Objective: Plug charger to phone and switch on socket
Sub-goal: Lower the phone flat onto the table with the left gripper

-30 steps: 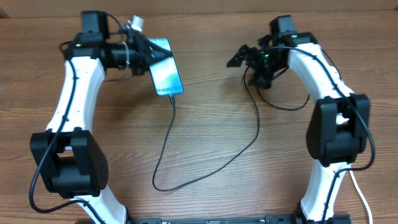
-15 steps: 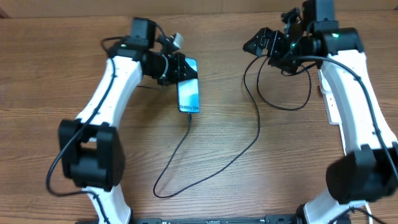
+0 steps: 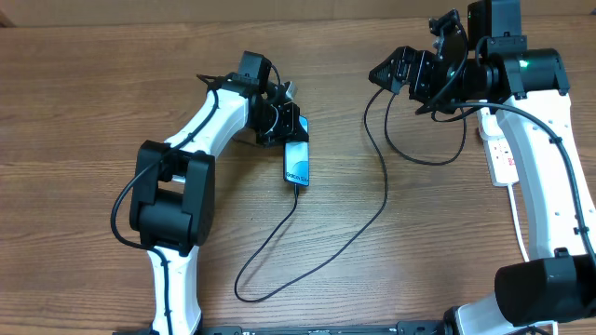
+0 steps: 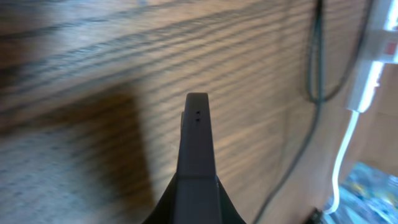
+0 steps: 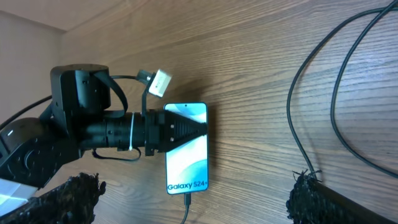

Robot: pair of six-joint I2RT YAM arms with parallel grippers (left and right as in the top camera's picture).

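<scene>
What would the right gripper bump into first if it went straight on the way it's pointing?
Most likely the phone, clamped in the left gripper: the right wrist view shows it dead ahead of the open right gripper. Depth is unclear, so it might touch the table first.

This looks like a robotics lab bench, not a home. Two white-and-black robot arms, the left arm [image 3: 209, 126] and the right arm [image 3: 545, 186], are mounted at the near edge of a bare wood-grain counter [image 3: 84, 112]. A white socket [image 3: 500, 154] strip lies beside the right arm. A plain beige wall [image 3: 186, 7] backs the counter.
</scene>
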